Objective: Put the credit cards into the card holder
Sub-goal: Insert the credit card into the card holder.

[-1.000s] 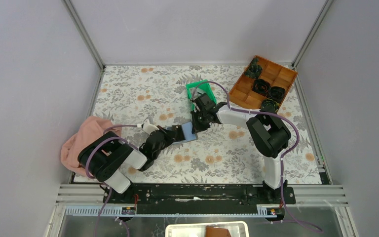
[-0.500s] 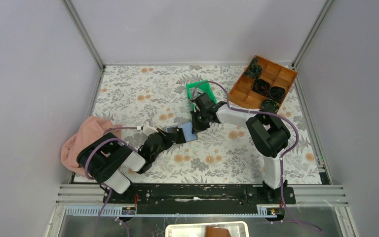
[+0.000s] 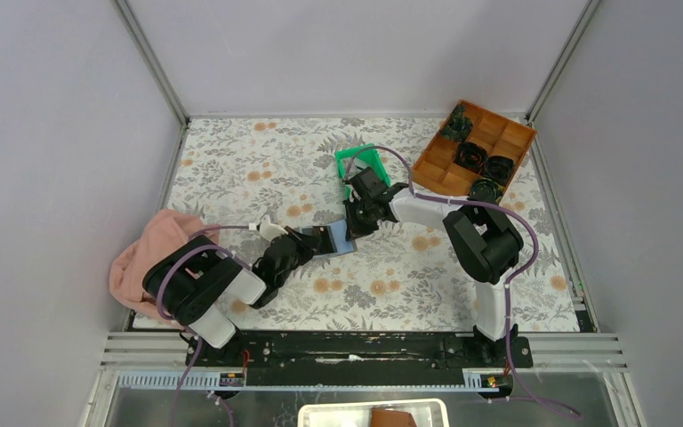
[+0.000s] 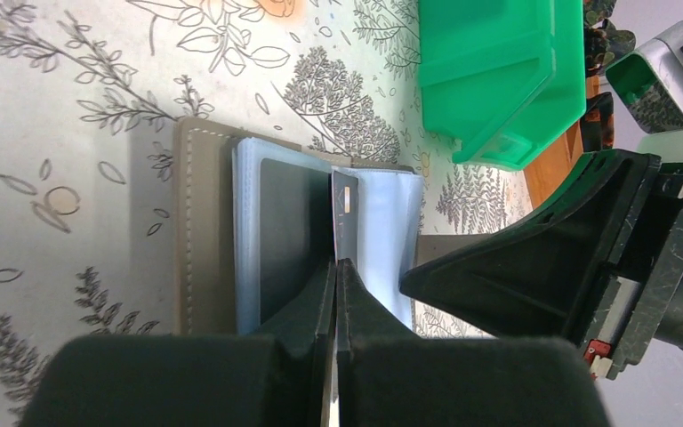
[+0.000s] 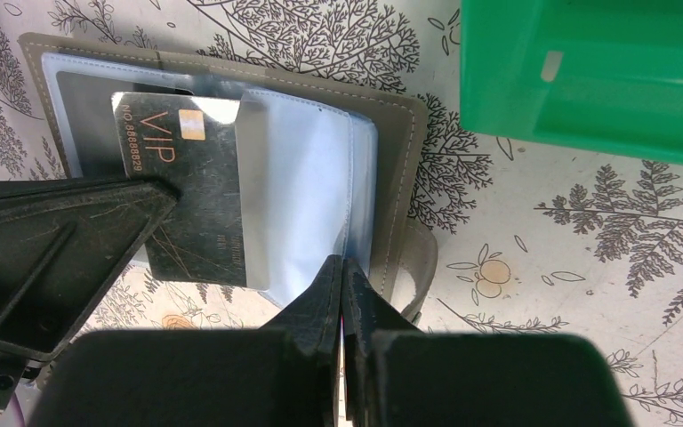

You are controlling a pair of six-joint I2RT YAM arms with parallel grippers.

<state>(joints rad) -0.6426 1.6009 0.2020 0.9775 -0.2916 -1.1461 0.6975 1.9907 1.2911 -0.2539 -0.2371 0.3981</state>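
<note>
The card holder (image 3: 336, 240) lies open on the floral mat, with a grey cover (image 4: 203, 231) and blue sleeves (image 5: 311, 196). My left gripper (image 4: 335, 264) is shut on a dark credit card (image 4: 344, 206), edge-on above the sleeves. In the right wrist view the credit card (image 5: 191, 222) reads "VIP" and lies partly over a sleeve, with a left finger (image 5: 53, 240) on it. Another dark card (image 4: 289, 231) sits inside a sleeve. My right gripper (image 5: 342, 264) is shut on the blue sleeve edge of the card holder. In the top view the left gripper (image 3: 317, 242) and right gripper (image 3: 353, 228) meet at the card holder.
A green plastic bin (image 3: 360, 167) (image 5: 587, 80) stands just behind the card holder, close to the right gripper. A brown compartment tray (image 3: 473, 147) with dark parts is at the back right. A pink cloth (image 3: 147, 258) lies at the left edge.
My left gripper drew back a little with the card half a second ago and has come forward to the card holder again. The right gripper has held still.
</note>
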